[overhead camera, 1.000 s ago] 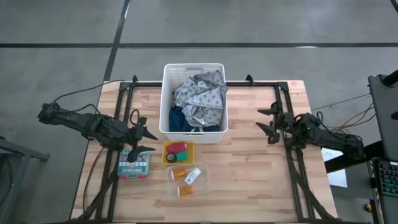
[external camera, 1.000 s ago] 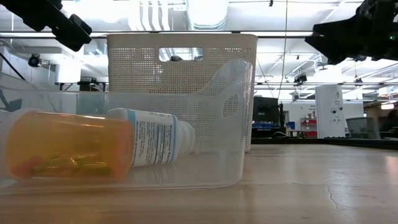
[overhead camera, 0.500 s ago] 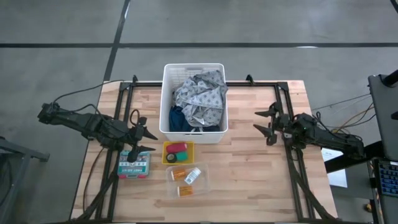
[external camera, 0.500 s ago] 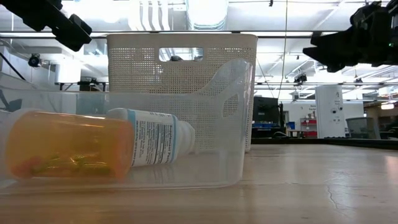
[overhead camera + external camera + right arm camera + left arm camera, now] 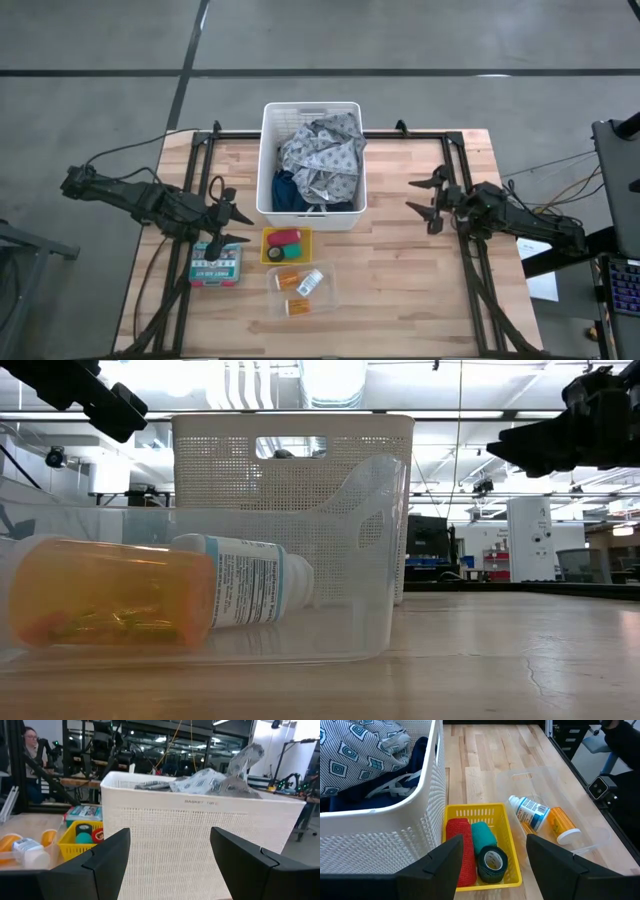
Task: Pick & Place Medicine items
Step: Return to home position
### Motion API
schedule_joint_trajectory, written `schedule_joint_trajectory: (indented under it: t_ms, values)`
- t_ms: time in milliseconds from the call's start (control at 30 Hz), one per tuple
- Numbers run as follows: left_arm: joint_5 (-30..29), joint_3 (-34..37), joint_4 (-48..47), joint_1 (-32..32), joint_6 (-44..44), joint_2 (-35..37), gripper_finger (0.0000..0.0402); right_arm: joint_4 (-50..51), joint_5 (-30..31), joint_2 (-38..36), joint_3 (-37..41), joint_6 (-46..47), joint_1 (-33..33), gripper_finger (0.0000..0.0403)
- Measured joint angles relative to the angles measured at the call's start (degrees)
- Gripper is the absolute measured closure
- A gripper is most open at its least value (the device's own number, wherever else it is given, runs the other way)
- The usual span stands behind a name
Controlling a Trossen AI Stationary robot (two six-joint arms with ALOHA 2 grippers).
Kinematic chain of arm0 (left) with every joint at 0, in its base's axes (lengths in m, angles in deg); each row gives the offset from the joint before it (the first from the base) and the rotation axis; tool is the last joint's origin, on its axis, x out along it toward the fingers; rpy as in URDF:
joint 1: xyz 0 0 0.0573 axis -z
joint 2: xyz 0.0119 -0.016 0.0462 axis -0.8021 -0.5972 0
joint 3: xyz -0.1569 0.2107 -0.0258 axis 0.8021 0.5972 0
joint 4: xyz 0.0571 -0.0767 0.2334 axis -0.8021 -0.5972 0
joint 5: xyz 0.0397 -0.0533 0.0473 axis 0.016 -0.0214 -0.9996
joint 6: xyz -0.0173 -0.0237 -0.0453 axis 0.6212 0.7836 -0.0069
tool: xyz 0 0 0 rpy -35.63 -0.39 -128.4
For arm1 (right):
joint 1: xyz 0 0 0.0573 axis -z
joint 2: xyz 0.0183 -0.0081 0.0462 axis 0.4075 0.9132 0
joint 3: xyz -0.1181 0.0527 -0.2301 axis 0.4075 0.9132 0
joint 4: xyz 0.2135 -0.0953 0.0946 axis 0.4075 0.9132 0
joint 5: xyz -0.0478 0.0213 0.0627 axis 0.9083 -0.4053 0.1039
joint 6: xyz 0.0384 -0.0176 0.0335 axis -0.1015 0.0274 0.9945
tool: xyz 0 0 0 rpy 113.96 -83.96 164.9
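Left gripper (image 5: 245, 228): hangs over the left part of the wooden table (image 5: 400, 280), just beside the teal box (image 5: 216, 263), and points toward the middle. Fingers spread wide; grips nothing.

Right gripper (image 5: 411, 196): hangs over the right part of the table, well apart from the bins, and points toward the white laundry basket (image 5: 264, 150). Fingers spread wide too; grips nothing.

Clear bin (image 5: 325, 297): sits on the table with the yellow basket (image 5: 266, 236) between it and the laundry basket. Holds three medicine items, all lying on their sides:
- one orange pill bottle (image 5: 288, 279)
- the white labelled bottle (image 5: 311, 283), just beside it
- a second orange pill bottle (image 5: 297, 306), on the side farthest from the yellow basket

In the low view, shows an orange bottle at the front of the bin with the white bottle close behind it.

Yellow basket: sits just beside the laundry basket's wall. Holds three rolls packed close together:
- red roll (image 5: 289, 238)
- teal roll (image 5: 483, 836)
- dark green roll (image 5: 492, 864), lying flat with its hollow core facing up

Laundry basket: stands mid-table, toward the far edge. Holds the grey patterned cloth (image 5: 322, 155), heaped over the dark blue cloth (image 5: 287, 192).

Beyond the table, in the right wrist view: a person (image 5: 31, 742).
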Motion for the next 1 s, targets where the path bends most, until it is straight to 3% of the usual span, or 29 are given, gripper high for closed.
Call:
schedule_joint_trajectory:
  t_ms: [500, 733, 933, 1000]
  values:
    - [0.00, 0.00, 0.13, 0.02, 0.26, 0.02, 0.0176, -1.11, 0.02, 0.02, 0.00, -4.66, 0.02, 0.0131]
    - [0.00, 0.00, 0.93, 0.00, 6.19, 0.04, 0.0176, -1.91, 0.04, 0.04, 0.00, -7.14, 0.02, 0.0131]
    - [-1.48, 0.00, 8.57, 0.00, 5.57, 0.00, 0.0176, -2.02, 0.03, 0.02, -0.01, -7.56, 0.00, 0.0131]
    - [0.97, 0.00, 11.92, 0.00, -0.76, 0.03, 0.0176, -2.06, 0.04, 0.03, 0.00, -7.44, 0.02, 0.0131]
